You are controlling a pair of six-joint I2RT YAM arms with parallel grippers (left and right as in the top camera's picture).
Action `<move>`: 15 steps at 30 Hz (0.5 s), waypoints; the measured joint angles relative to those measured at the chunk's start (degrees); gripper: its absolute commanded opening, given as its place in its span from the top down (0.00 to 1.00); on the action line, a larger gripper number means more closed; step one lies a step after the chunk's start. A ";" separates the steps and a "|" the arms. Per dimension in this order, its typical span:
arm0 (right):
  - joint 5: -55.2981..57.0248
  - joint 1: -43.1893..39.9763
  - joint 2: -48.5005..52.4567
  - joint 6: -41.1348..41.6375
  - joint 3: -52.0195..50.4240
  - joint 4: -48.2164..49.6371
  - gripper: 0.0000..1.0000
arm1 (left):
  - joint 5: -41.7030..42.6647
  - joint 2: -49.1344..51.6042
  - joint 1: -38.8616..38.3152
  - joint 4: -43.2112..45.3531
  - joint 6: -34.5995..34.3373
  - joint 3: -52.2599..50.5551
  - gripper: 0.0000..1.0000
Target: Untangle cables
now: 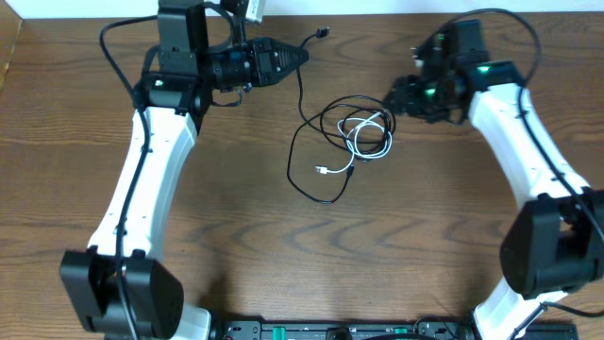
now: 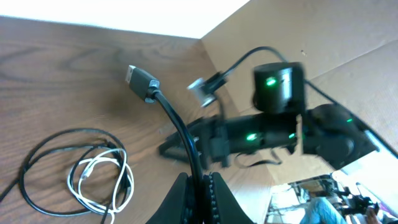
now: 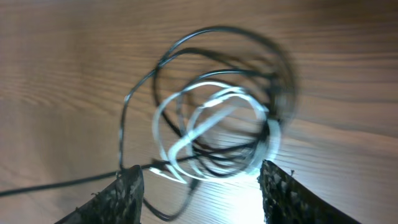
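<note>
Left fingers (image 2: 181, 200) pinch the black cable (image 2: 176, 124), while right fingers (image 3: 128, 196) hang spread over the white cable (image 3: 211, 121).

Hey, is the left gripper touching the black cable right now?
Touching. The left wrist view shows the black cable running down from its plug and pinched between the closed fingers of the left gripper.

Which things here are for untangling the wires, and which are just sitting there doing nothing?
For the job:
black cable, pinched by the left gripper
white cable, looped in with it
right gripper, open by the coil

Just there:
wooden table
cardboard panel at the table's edge
dark strip along the near edge
</note>
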 measured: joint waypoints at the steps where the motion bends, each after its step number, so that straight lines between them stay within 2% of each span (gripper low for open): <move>1: -0.28 0.83 0.70 0.76 0.00 0.55 0.42 | -0.09 -0.57 0.00 -0.02 -0.02 0.00 0.93; 7: -1.07 4.72 9.44 6.14 0.00 3.65 0.44 | -1.53 -7.28 0.00 -0.57 0.00 0.02 0.93; 11: -1.49 5.95 13.88 7.98 -0.13 7.48 0.54 | -1.60 -8.70 0.00 -2.51 0.02 0.22 0.93; 15: -3.08 6.43 14.97 8.81 -0.24 14.03 0.71 | -3.45 -8.35 0.00 -6.23 0.22 0.22 0.93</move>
